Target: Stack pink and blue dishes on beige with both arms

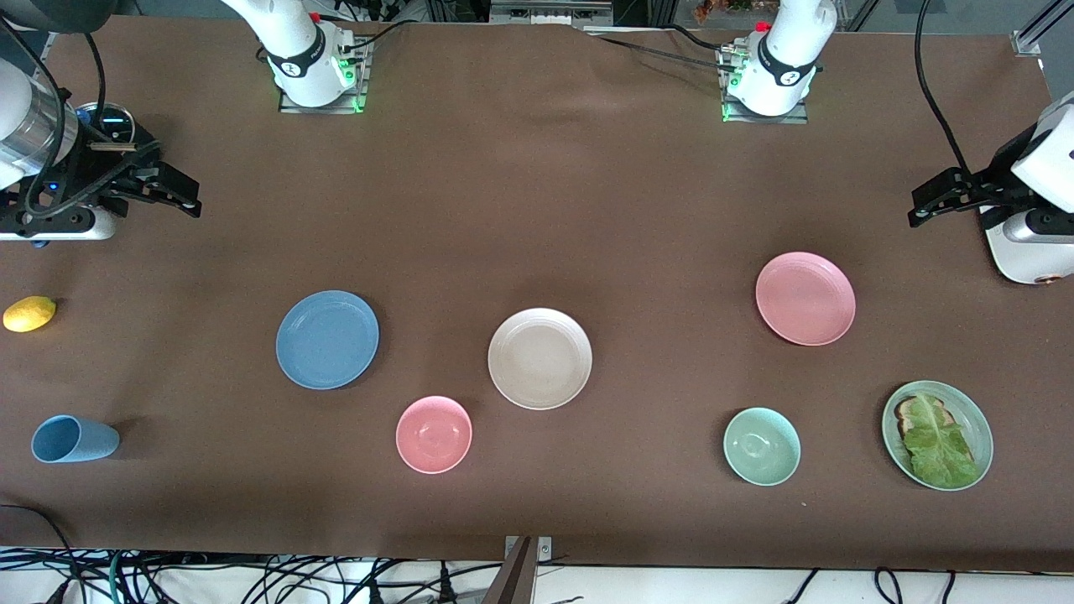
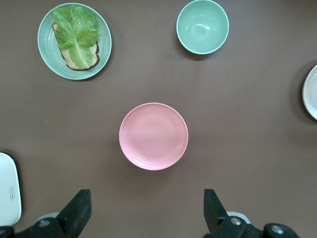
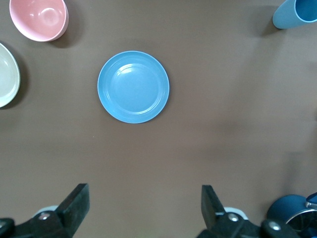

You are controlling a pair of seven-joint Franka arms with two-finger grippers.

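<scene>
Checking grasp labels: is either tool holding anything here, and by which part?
Nothing is held. The left tool and right tool are both open and empty, up at the table's ends; the pink plate and blue plate lie untouched.

Beige plate (image 2: 312,91) cut by left wrist view edge; cup (image 3: 297,14) cropped.

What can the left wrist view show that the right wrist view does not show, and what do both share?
Only the left wrist view shows the pink plate, the green bowl and the green plate with lettuce on bread. Only the right wrist view shows the blue plate, the pink bowl and the light blue cup. Both show the brown table, an edge of the beige plate, and their own open tool: the left tool and the right tool.
</scene>
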